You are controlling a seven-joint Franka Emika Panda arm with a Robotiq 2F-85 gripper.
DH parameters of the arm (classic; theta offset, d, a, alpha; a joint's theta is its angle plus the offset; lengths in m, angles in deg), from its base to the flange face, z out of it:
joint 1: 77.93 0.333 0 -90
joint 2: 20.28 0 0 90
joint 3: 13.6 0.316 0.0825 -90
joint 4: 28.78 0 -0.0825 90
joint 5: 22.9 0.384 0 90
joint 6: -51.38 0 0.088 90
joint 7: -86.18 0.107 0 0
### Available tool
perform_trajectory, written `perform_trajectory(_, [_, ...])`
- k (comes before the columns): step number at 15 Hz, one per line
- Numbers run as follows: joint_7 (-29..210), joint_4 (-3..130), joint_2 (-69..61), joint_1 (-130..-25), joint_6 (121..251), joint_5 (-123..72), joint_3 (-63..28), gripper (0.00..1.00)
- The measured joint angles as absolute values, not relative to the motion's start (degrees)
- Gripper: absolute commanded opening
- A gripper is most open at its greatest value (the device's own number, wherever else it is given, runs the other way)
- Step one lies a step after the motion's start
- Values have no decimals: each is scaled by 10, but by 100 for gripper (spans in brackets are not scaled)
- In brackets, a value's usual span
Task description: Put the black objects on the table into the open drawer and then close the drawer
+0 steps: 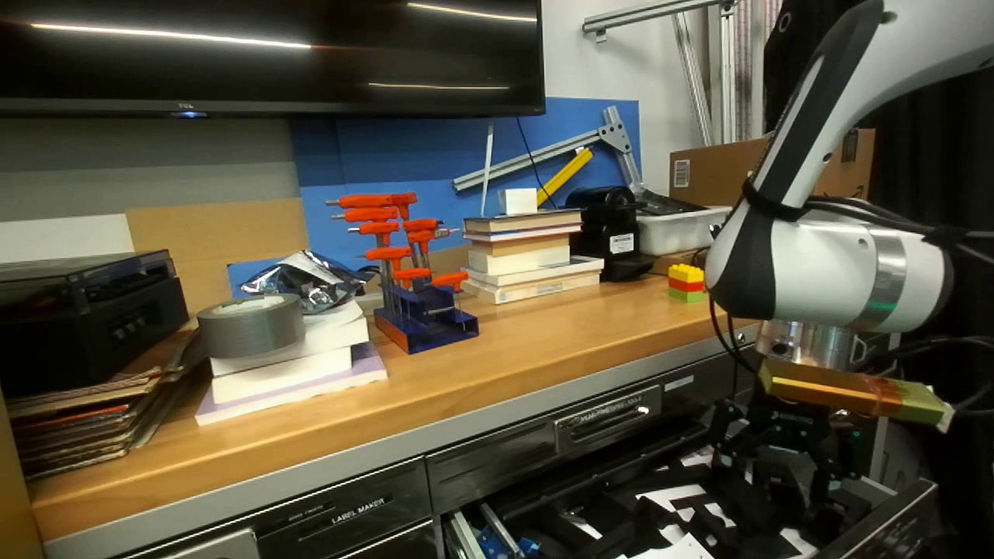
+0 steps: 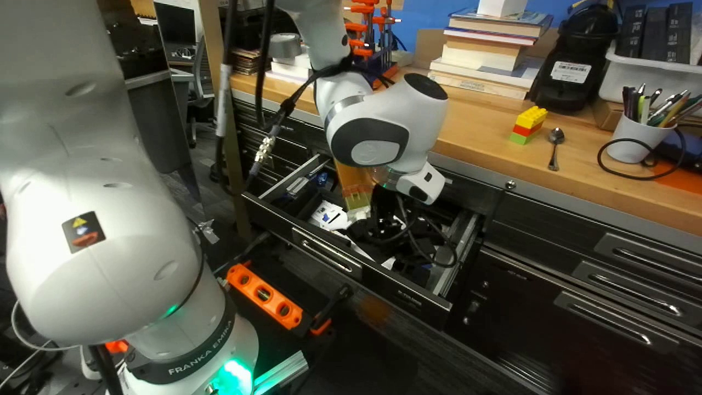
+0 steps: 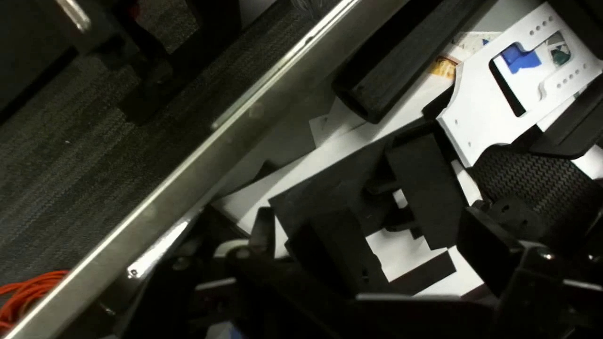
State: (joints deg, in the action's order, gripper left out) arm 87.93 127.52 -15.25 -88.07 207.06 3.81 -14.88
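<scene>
Black objects (image 3: 426, 188), matte and angular, are jumbled over white sheets (image 3: 400, 259), beside a hole-pierced white plate (image 3: 476, 113), inside the open metal drawer (image 3: 235, 123); above them the gripper (image 3: 377, 238) is spread wide, with nothing held.

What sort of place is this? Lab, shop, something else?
Likely a workshop or robotics lab, can't pin down which: racked orange-handled tools on a wood-topped workbench, and a dark drawer front marked LABEL MAKER below its top.
</scene>
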Motion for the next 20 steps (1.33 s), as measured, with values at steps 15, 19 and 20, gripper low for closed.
perform_trajectory(15, [1459,1294,-135,-831,2106,-178,-249,100])
perform_trajectory(19, [1589,1292,-135,-812,2034,-266,-268,100])
perform_trajectory(20, [1595,1291,-136,-810,2022,-267,-264,100])
